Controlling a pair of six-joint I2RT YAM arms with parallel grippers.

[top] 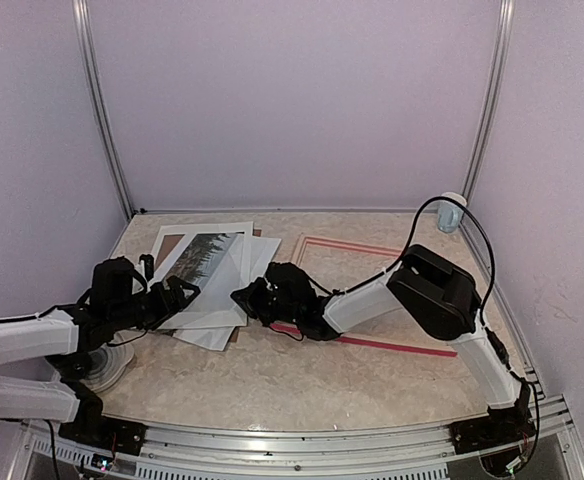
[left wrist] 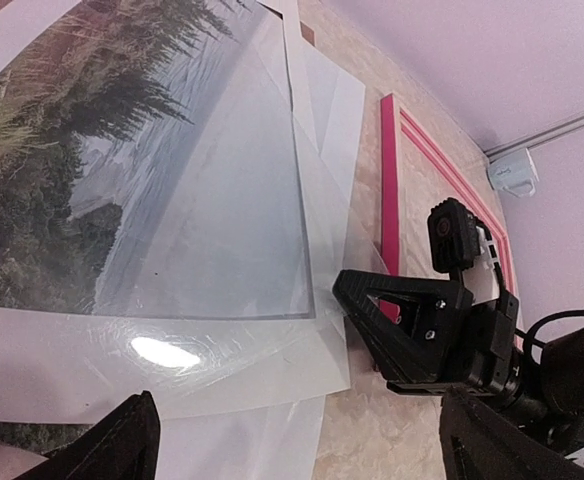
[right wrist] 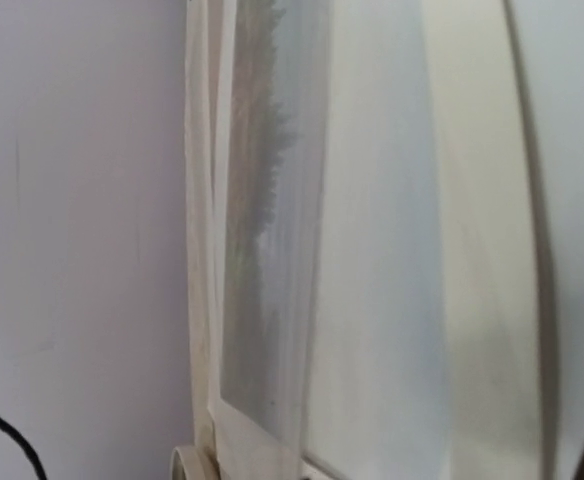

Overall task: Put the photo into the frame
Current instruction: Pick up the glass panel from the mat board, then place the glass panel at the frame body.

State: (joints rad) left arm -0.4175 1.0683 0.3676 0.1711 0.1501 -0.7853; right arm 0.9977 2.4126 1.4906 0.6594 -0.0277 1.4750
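The photo [top: 207, 255], a print of dark trees, water and pale sky, lies on top of a stack of white sheets at the left of the table. It fills the upper left of the left wrist view [left wrist: 62, 170], partly under a clear sheet [left wrist: 222, 210]. The pink-red frame [top: 372, 343] lies flat to the right of the stack and shows in the left wrist view [left wrist: 389, 190]. My left gripper [top: 182, 293] is open and empty over the stack's near edge, its fingertips [left wrist: 122, 445] wide apart. My right gripper [top: 244, 297] is at the stack's right edge; its jaws do not show clearly.
A brown backing board [top: 172, 240] lies under the white sheets [top: 217, 320]. The right wrist view shows the photo [right wrist: 262, 250] and the sheets edge-on and very close. A light blue and white mug [top: 451, 212] sits at the back right corner. Purple walls enclose the table.
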